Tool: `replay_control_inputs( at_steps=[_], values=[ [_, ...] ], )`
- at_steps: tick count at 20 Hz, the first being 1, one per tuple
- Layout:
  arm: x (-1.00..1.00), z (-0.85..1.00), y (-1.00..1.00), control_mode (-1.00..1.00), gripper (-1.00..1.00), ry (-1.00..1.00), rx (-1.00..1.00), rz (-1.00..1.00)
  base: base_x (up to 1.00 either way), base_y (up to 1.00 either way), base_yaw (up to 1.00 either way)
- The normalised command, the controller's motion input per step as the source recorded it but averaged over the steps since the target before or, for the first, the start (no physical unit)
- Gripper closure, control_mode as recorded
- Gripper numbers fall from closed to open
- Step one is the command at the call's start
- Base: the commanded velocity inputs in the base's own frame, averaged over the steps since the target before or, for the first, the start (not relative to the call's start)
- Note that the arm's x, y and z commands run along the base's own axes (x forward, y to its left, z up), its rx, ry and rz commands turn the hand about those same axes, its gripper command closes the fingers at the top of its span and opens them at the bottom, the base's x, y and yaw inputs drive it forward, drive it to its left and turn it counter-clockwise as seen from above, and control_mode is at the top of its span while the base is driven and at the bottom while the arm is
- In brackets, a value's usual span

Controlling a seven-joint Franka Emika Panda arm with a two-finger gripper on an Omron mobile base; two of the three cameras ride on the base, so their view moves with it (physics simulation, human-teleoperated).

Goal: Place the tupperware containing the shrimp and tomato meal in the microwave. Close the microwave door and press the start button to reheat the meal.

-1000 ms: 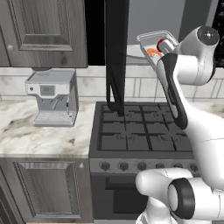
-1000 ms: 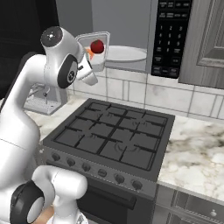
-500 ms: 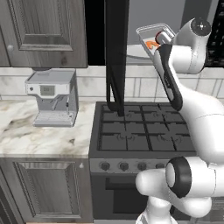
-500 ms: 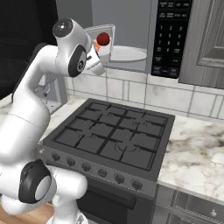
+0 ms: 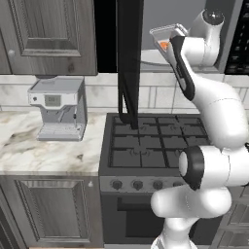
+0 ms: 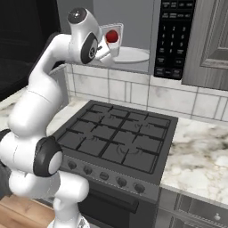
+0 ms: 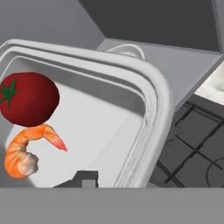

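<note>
My gripper (image 7: pixel 89 181) is shut on the near rim of the tupperware (image 7: pixel 109 109), a clear greyish tray holding a red tomato (image 7: pixel 28 98) and an orange shrimp (image 7: pixel 26 151). In the left base view the tupperware (image 5: pixel 165 33) is held high at the mouth of the open microwave (image 5: pixel 240 44), with the gripper (image 5: pixel 171 46) just below it. The right base view shows the tupperware (image 6: pixel 113 35) tilted in front of the grey cavity, above the white turntable (image 6: pixel 131 55). The microwave door (image 5: pixel 129 58) stands swung open, edge-on, left of the arm.
The black gas stove (image 5: pixel 155 141) lies directly under the microwave. A grey coffee machine (image 5: pixel 56 107) stands on the marble counter (image 5: pixel 44 151) to the left. The microwave's button strip (image 6: pixel 173 38) is on its right side, beside a grey wall cabinet (image 6: pixel 213 40).
The arm has lifted the tupperware higher and carried it closer to the microwave opening. The grip on it is unchanged.
</note>
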Motion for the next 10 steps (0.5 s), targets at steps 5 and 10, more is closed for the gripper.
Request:
replay_control_inputs(
  at_steps=[5,10],
  values=[
    [0.64,-0.07,-0.17,-1.00,1.00,0.08,0.00,-0.03,0.00,0.00,0.00],
    [0.64,-0.25,-0.08,-1.00,1.00,0.01,0.00,-0.03,0.00,0.00,0.00]
  ],
)
